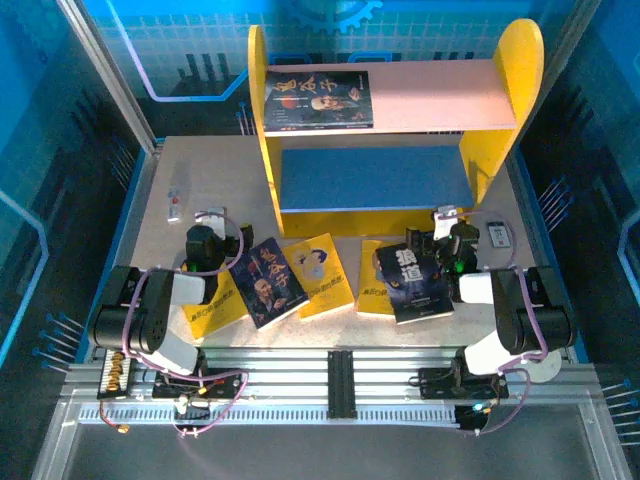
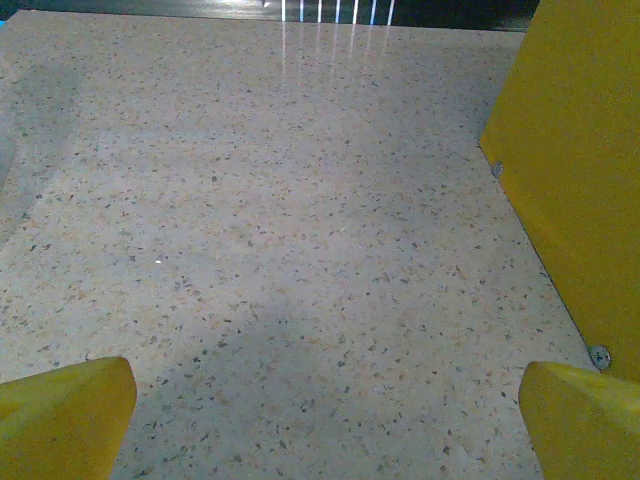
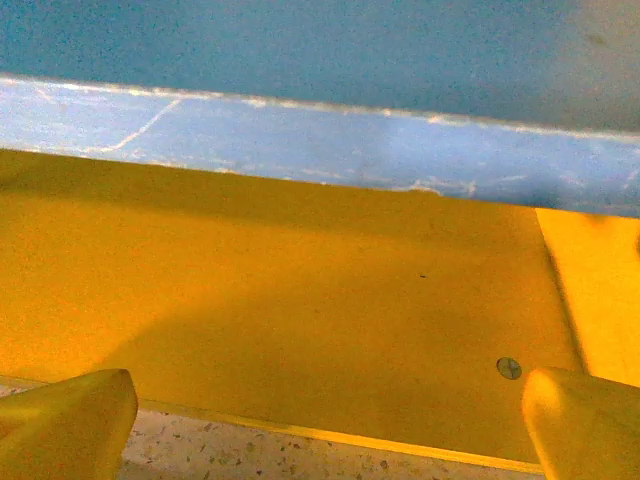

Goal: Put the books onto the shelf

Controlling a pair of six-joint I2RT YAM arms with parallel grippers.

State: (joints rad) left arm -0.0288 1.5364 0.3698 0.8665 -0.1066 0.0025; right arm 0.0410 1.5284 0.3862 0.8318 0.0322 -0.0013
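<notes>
One dark book [image 1: 318,100] lies flat on the shelf [image 1: 440,95], upper pink board. Five more books [image 1: 320,275] sit on the table [image 1: 200,170] in front, near the arm bases. The left gripper [image 2: 322,420] is wide open and empty, over bare table beside the shelf's side panel. The right gripper [image 3: 325,425] is the same, facing the shelf's yellow front. You're between picks. Likely next is the right-hand dark cover [image 1: 415,283], which overlaps a yellow book [image 1: 372,290]. It's thin, so you need a finger under one edge.
</notes>
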